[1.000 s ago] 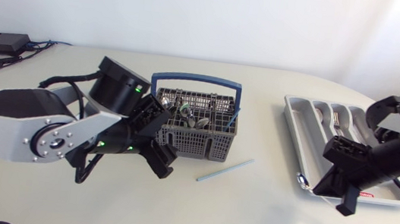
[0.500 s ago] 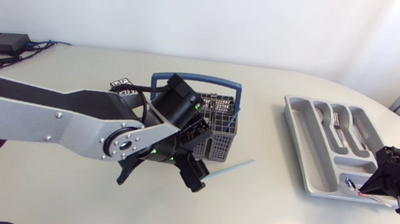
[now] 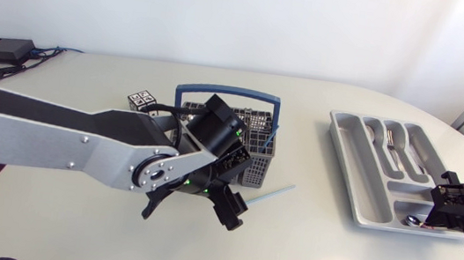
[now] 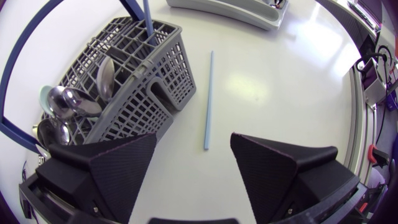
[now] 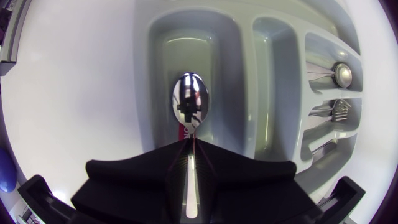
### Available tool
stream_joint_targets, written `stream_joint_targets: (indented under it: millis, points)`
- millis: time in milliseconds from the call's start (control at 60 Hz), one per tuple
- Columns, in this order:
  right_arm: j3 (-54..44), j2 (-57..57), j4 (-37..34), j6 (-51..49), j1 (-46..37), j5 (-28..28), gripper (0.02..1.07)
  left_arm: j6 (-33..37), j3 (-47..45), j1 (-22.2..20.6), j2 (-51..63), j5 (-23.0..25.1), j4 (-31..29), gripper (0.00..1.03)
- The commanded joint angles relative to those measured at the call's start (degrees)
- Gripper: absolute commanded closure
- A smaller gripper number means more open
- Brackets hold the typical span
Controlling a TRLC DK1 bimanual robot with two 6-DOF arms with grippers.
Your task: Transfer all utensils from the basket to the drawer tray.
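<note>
Over the tray's (image 5: 245, 81) end compartment, right gripper (image 5: 189, 152) clenched on a spoon (image 5: 190, 102), bowl down inside it. More cutlery (image 3: 396, 150) lies in the tray's long slots. Well apart from the tray, left gripper (image 4: 193, 168) spread wide above a blue stick (image 4: 208, 99). Basket (image 4: 143, 68) alongside holds spoons. Since a second ago the left arm edged tray-ward in front of the basket.
</note>
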Motion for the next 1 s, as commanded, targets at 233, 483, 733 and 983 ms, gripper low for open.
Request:
stream_joint_targets:
  millis: [233, 483, 733, 983]
  points:
    - [0.5, -8.9, -5.9, 1.8, -0.1, -6.4, 0.06, 0.5, 5.1, -1.0, 7.3, -0.3, -3.4, 0.21]
    - [-3.5, -18.1, -11.0, 3.3, 1.1, -13.7, 0.06, 0.3, 11.8, -0.6, 17.0, -1.0, -5.9, 0.32]
    - [-6.4, -20.9, -11.0, 3.4, 1.5, -15.6, 0.06, -0.3, 14.9, -0.9, 21.0, -1.0, -9.1, 0.46]
    - [-9.1, -22.7, -9.8, 3.5, 1.7, -16.9, 0.06, -0.8, 16.6, -0.6, 23.5, 2.0, -12.0, 0.75]
